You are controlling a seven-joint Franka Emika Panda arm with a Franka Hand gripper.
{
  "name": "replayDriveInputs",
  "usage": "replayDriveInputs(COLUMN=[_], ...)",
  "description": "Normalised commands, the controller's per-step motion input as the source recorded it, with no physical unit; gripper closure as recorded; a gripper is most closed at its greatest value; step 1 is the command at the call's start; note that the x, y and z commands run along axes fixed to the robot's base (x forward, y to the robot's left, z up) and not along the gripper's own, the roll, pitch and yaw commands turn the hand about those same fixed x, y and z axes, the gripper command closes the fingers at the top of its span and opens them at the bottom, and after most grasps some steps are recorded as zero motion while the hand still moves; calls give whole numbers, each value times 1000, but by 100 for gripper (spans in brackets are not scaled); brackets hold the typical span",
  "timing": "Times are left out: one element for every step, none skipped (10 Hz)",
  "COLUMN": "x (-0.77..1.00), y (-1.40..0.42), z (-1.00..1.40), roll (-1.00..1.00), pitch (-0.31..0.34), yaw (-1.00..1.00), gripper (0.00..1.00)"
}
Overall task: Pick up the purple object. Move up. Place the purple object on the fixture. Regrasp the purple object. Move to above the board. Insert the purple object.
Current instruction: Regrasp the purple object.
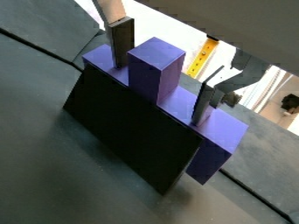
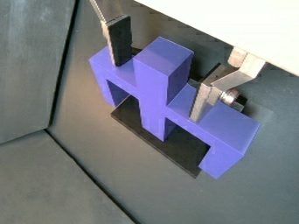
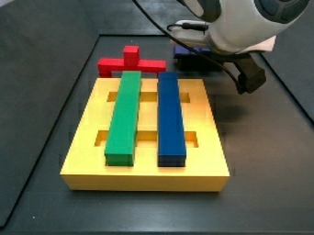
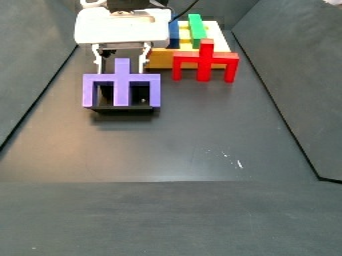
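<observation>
The purple object (image 4: pixel 122 91) rests on the black fixture (image 4: pixel 128 111), its wide bar lying across and its central stub (image 1: pixel 156 68) pointing up. My gripper (image 1: pixel 163 72) hangs tilted over it, open. One finger (image 2: pixel 119 42) stands on each side of the stub with a gap showing, so neither pad touches the stub. Both wrist views show the fingertips down at the level of the bar. In a side view the gripper (image 3: pixel 233 57) hides most of the purple object and the fixture. The yellow board (image 3: pixel 86 138) lies apart, carrying a green bar (image 3: pixel 125 115) and a blue bar (image 3: pixel 172 115).
A red cross-shaped block (image 4: pixel 205 62) lies on the floor between the board (image 4: pixel 160 58) and the fixture side. A yellow strip beyond the work floor (image 1: pixel 205 57) shows past the fingers in a wrist view. Raised dark walls border the work floor.
</observation>
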Motion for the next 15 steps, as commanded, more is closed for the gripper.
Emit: replayDriveInputs(x=[0, 37, 23, 0, 0, 0, 0, 0, 0, 0, 0, 0, 0, 0, 0], y=[0, 0, 0, 0, 0, 0, 0, 0, 0, 0, 0, 0, 0, 0, 0], z=[-43, -11, 0, 0, 0, 0, 0, 0, 0, 0, 0, 0, 0, 0, 0], roll=[-20, 0, 0, 0, 0, 0, 0, 0, 0, 0, 0, 0, 0, 0, 0], pitch=[0, 0, 0, 0, 0, 0, 0, 0, 0, 0, 0, 0, 0, 0, 0], yaw=[43, 77, 63, 0, 0, 0, 0, 0, 0, 0, 0, 0, 0, 0, 0], gripper=[0, 0, 0, 0, 100, 100, 100, 100, 100, 100, 100, 100, 100, 100, 100])
